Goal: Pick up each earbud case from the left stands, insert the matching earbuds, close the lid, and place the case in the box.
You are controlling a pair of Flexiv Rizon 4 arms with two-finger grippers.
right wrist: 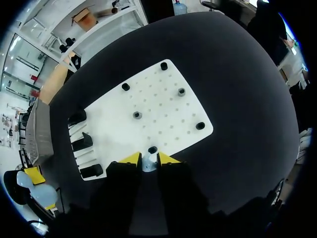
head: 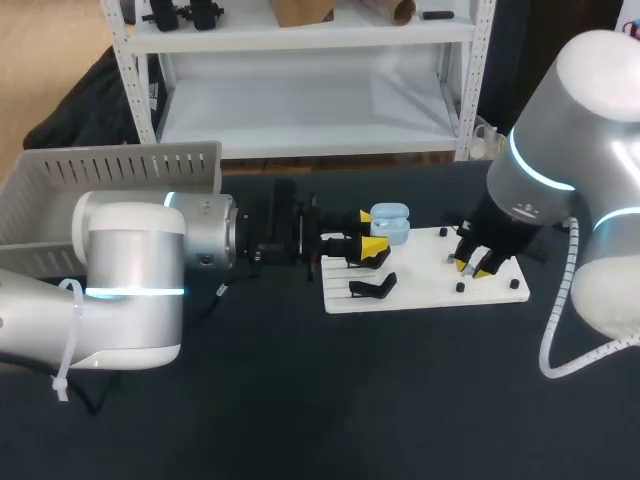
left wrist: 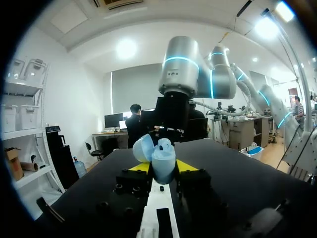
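Our left end effector [head: 368, 250] is clamped on the open earbud case [head: 390, 224] above the white board's [head: 420, 290] left end. Right end effector [head: 472, 266] pinches an earbud [right wrist: 147, 162]. Risk: bud twists in the grip, misses its socket, lid jams.

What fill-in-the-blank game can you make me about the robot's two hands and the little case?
1. The left hand is shut on a light ____ earbud case.
2. The lid of that case is ____.
3. The right hand pinches a small earbud above the ____ board.
Missing words: blue, open, white.
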